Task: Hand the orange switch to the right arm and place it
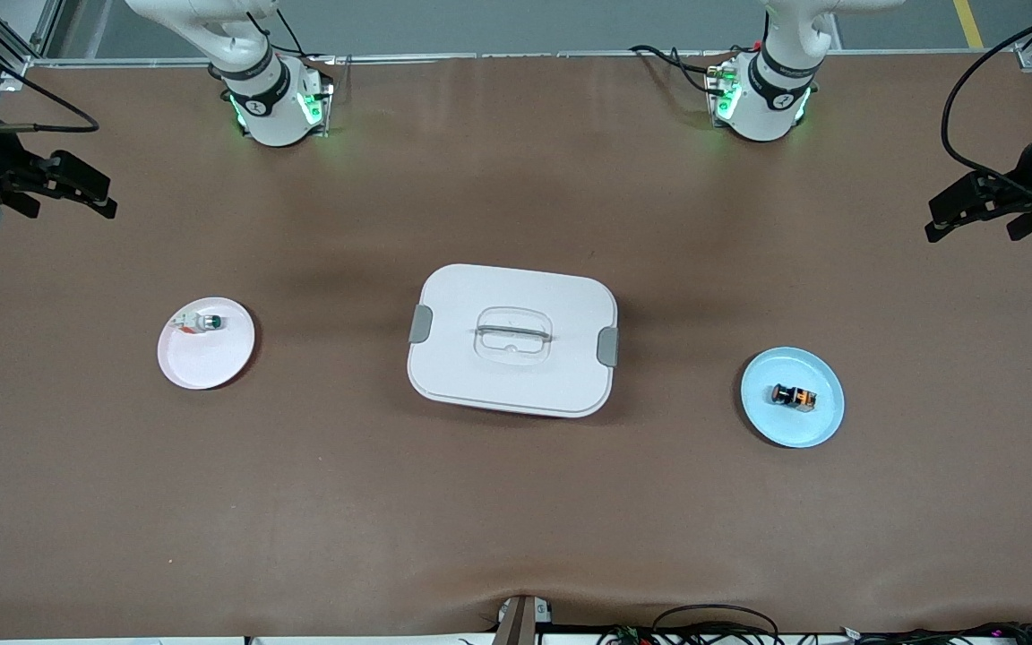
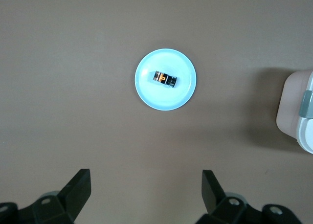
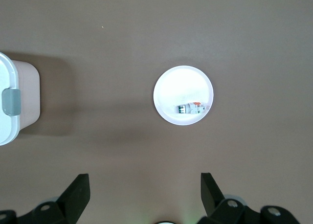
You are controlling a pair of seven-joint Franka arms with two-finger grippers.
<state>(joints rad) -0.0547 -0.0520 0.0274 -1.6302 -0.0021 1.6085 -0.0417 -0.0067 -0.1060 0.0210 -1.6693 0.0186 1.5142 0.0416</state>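
The orange switch (image 1: 794, 396), black with orange marks, lies on a light blue plate (image 1: 816, 430) toward the left arm's end of the table. It also shows in the left wrist view (image 2: 165, 78) on that plate (image 2: 146, 92). My left gripper (image 1: 973, 215) is open and empty, high over the table's edge at the left arm's end; in its wrist view (image 2: 145, 190) the jaws stand wide apart. My right gripper (image 1: 77, 193) is open and empty, high over the right arm's end of the table, and shows in its wrist view (image 3: 145, 190).
A white lidded box (image 1: 512, 340) with grey clips stands mid-table. A white plate (image 1: 202, 363) toward the right arm's end holds a small white switch with a green cap (image 1: 208, 322), which also shows in the right wrist view (image 3: 190, 108).
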